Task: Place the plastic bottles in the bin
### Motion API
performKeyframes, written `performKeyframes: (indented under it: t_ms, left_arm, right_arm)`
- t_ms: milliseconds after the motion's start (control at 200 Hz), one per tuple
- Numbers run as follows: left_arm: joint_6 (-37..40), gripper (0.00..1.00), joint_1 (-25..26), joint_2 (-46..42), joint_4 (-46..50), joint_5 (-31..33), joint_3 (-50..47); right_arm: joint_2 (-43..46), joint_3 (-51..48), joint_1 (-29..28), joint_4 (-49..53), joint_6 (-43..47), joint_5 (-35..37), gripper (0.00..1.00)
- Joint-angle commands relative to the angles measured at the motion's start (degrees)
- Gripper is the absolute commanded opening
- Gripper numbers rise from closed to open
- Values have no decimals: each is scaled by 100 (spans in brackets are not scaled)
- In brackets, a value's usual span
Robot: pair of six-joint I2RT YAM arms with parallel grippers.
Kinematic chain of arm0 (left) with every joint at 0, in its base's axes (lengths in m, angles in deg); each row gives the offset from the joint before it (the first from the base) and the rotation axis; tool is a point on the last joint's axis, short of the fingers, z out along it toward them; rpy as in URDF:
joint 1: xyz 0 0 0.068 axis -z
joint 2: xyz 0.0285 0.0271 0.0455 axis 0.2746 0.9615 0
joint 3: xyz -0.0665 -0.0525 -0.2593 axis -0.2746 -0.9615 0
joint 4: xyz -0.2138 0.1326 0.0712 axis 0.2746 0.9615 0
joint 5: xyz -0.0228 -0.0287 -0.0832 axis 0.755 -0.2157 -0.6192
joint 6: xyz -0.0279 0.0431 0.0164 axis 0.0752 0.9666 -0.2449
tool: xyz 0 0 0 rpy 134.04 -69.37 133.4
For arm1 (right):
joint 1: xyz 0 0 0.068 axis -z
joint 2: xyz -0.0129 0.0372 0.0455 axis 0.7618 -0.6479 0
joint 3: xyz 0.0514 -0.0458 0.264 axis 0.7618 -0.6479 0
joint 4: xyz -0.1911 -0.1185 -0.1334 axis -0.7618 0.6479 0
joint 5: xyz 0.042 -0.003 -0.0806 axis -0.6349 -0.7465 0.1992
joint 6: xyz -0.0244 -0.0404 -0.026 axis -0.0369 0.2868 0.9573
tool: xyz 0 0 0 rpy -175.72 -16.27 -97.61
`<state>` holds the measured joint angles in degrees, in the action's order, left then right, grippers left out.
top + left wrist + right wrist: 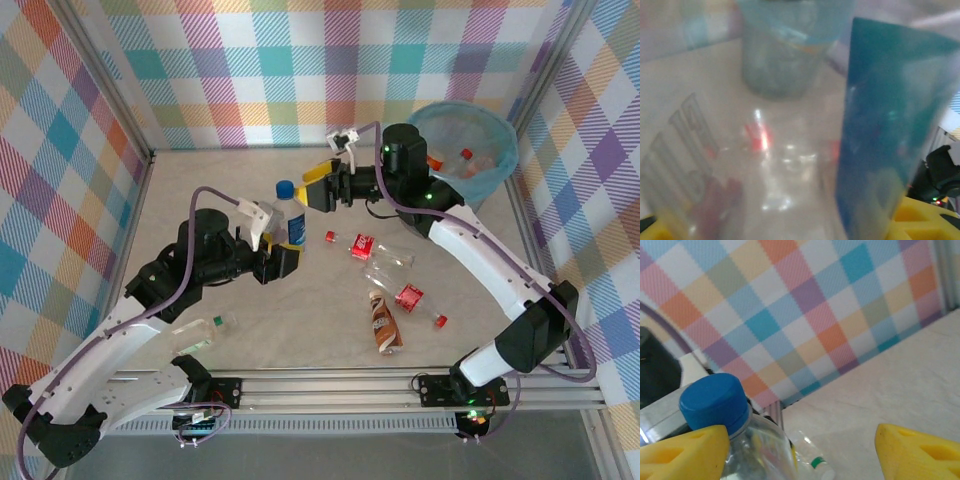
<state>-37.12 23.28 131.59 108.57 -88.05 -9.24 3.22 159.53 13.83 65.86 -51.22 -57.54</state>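
While I watch from the overhead camera, the left gripper (280, 248) is pinching the blue-capped bottle (293, 225) around its blue label, holding it roughly upright near the middle of the table (200, 190). The right gripper (322, 185) hangs just beside that cap, at its 2 o'clock, with its yellow fingers spread and nothing between them. The bin (500, 170) stands at the table's 1 o'clock corner with two red-capped bottles (437, 161) lying inside. Several loose bottles (360, 245) lie at 4 o'clock from the held one, a brown bottle (383, 325) among them, and a green-capped bottle (200, 333) lies at 7 o'clock beside the left arm. On the left wrist camera the held bottle sits close against the lens, its label at 3 o'clock, with yellow fingertips (915, 220) at the lower corners and the bin blurred at 12 o'clock. On the right wrist camera the blue cap is at 8 o'clock, just beside one yellow finger (680, 452); I cannot tell if they touch. The other finger is well apart at 4 o'clock, and the checked wall (805, 305) is behind.
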Motion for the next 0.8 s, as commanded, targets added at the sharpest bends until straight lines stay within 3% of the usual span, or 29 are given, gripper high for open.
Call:
performKeyframes:
  t_ms: [0,245,465,795]
  left_arm:
    - [134,53,-33,-67,-446,-499,44]
    - [134,53,-29,-357,-410,-590,-17]
    - [160,52,-29,-382,-149,-873,136]
    - [380,53,-29,-85,468,-1583,533]
  right_arm:
    - [-113,225,-256,-129,133,-898,77]
    - [14,290,-278,-165,296,-1057,78]
    - [21,389,-313,-349,405,-1812,77]
    - [216,394,-550,-92,818,-1631,67]
